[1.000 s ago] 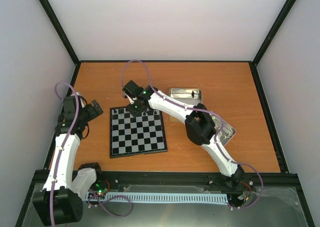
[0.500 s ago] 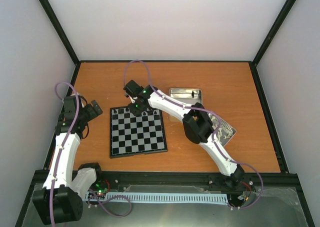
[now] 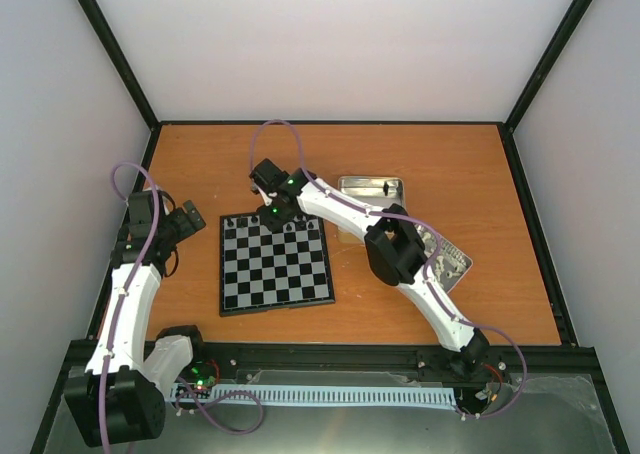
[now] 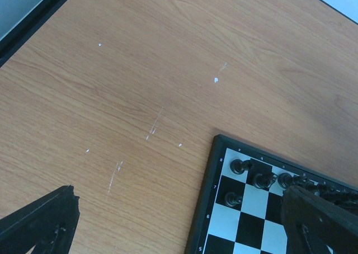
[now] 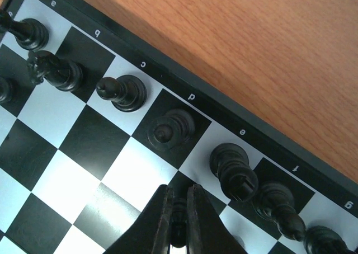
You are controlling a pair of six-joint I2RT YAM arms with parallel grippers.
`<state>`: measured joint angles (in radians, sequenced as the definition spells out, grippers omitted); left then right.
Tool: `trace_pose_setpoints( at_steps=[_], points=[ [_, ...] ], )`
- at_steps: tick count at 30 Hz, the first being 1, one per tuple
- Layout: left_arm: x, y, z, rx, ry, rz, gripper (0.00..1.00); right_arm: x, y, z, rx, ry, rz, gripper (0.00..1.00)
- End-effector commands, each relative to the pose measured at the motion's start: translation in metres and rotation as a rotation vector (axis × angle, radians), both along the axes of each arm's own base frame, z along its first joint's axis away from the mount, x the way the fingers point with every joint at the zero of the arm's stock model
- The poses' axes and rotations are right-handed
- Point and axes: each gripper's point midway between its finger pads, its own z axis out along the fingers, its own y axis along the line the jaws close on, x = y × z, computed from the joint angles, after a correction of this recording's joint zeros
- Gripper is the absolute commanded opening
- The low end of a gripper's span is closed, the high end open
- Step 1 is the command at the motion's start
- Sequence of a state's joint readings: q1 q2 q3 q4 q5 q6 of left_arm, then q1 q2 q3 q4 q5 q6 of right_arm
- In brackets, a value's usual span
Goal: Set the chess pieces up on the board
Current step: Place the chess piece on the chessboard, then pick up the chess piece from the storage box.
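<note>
The board [image 3: 275, 274] lies left of the table's middle, with black chess pieces [image 3: 290, 227] along its far rows. My right gripper [image 3: 268, 217] hangs over the far edge of the board. In the right wrist view the right gripper [image 5: 179, 209] is shut on a small black chess piece [image 5: 179, 219], low over a black square just inside the back row. That row holds a knight [image 5: 56, 72], a bishop [image 5: 123, 92] and taller pieces [image 5: 235, 170]. My left gripper [image 3: 195, 219] is open, left of the board, and nothing lies between the jaws of the left gripper [image 4: 179, 231].
A silver tin [image 3: 372, 187] with one dark piece in it stands right of the board. A second tin [image 3: 450, 259] lies partly under my right arm. Black frame rails edge the table. In the left wrist view the board's corner [image 4: 215, 170] carries a few black pieces [image 4: 240, 166].
My right arm's elbow has drifted a little left and its wrist has shifted slightly over the board's far edge. The left arm has hardly moved.
</note>
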<state>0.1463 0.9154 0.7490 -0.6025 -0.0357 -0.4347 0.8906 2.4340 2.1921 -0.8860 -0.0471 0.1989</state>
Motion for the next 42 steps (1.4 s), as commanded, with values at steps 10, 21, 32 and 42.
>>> trace_pose_setpoints(
  at_steps=[10, 21, 32, 42],
  points=[
    [0.000, 0.004, 0.005, 0.002, -0.005, 0.019, 1.00, 0.002, -0.003, -0.014, -0.024, 0.015, -0.003, 0.19],
    [0.003, -0.001, 0.006, -0.004, -0.012, -0.010, 1.00, 0.003, -0.010, 0.077, 0.086, -0.094, -0.019, 0.33],
    [0.005, -0.005, 0.005, -0.016, -0.010, -0.034, 1.00, 0.059, -0.165, 0.116, 0.039, -0.285, -0.564, 0.39],
    [0.007, -0.008, 0.002, -0.024, -0.004, -0.055, 1.00, 0.073, -0.297, 0.061, -0.058, -0.193, -0.922, 0.45]
  ],
)
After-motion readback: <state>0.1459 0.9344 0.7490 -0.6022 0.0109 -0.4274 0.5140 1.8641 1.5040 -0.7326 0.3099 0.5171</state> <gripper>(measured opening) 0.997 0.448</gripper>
